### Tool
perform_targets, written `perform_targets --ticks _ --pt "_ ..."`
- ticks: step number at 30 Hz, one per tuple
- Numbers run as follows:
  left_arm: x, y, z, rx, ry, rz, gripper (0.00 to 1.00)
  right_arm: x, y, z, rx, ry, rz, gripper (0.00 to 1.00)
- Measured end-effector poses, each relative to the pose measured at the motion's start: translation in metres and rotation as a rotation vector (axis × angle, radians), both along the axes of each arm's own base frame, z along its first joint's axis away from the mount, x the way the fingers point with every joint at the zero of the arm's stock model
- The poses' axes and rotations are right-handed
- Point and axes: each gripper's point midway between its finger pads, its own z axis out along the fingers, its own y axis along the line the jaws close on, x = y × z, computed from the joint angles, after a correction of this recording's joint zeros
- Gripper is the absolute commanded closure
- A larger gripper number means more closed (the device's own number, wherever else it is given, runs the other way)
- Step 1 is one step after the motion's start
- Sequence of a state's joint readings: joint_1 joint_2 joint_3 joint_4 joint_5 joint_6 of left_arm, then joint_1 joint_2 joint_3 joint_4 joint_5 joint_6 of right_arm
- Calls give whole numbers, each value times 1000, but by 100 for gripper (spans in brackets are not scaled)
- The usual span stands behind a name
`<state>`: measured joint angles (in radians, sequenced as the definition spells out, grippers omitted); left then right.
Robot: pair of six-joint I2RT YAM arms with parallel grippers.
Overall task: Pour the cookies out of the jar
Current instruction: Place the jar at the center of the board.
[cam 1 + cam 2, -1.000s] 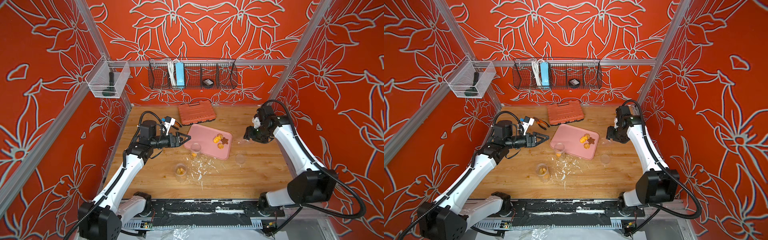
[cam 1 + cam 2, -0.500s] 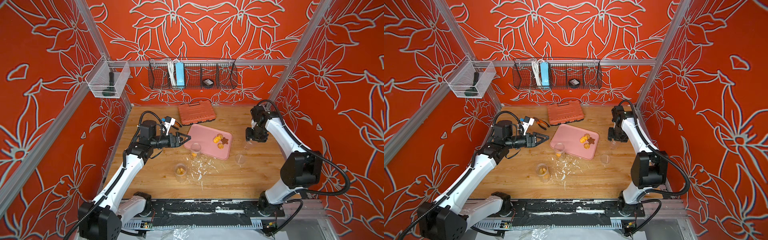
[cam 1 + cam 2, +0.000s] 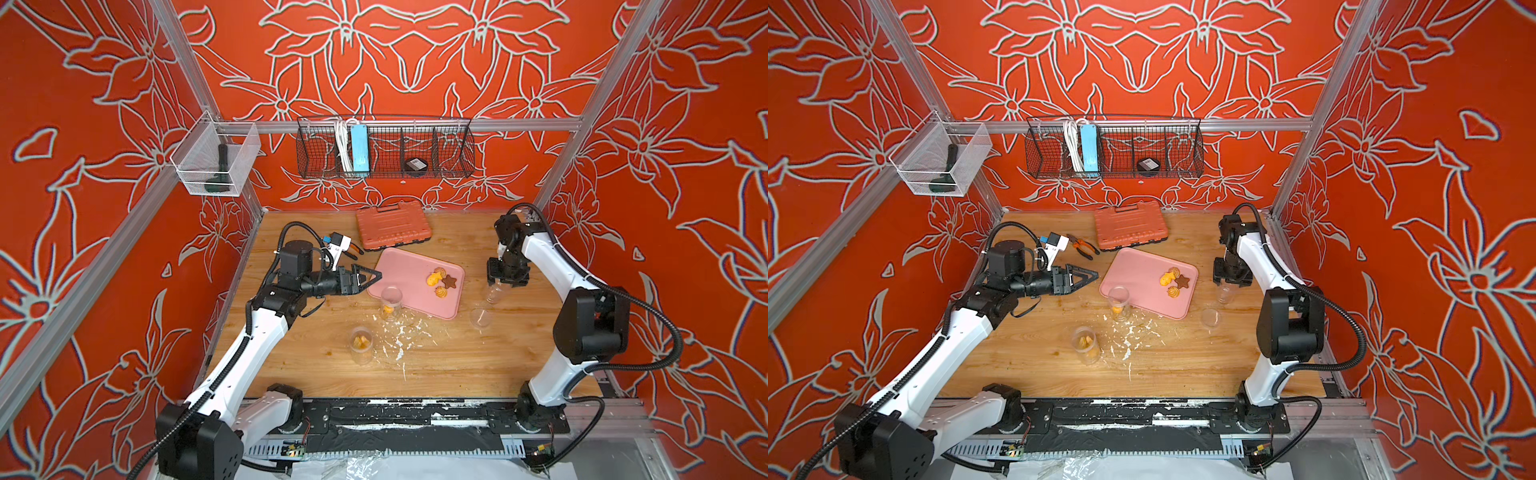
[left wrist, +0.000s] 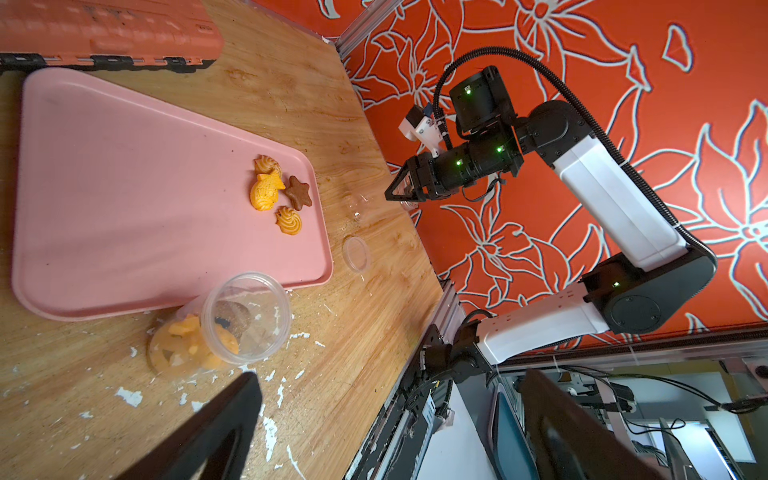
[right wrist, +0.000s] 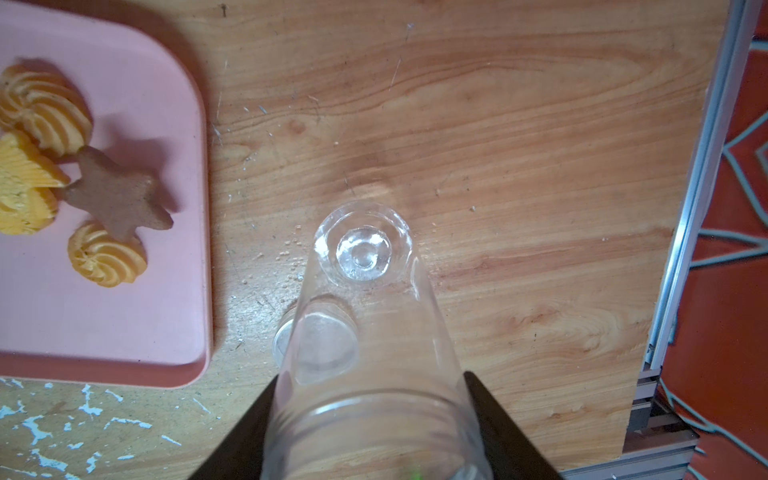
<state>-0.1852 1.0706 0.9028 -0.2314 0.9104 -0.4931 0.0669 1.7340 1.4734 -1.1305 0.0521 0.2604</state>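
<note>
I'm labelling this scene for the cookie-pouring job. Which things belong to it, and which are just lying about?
Belongs: cookies, pink tray, jar by the tray, front jar, empty jar in the right tool, lid.
Lying about: orange toolbox, pliers, wire basket, clear bin, white flecks.

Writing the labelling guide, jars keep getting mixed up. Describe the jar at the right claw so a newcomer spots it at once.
Find the pink tray mid-table; just off its right edge a clear jar is gripped in the right claw, with a loose lid lying near it. Unlike the two other jars, which hold orange cookies, it is empty.
</note>
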Motion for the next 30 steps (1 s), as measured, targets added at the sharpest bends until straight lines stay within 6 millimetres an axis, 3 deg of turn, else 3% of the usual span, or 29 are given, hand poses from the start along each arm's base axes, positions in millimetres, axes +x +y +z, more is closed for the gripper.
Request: perform_targets --ticks 30 --pt "0 0 -1 2 -2 -1 2 1 3 -15 12 43 19 25"
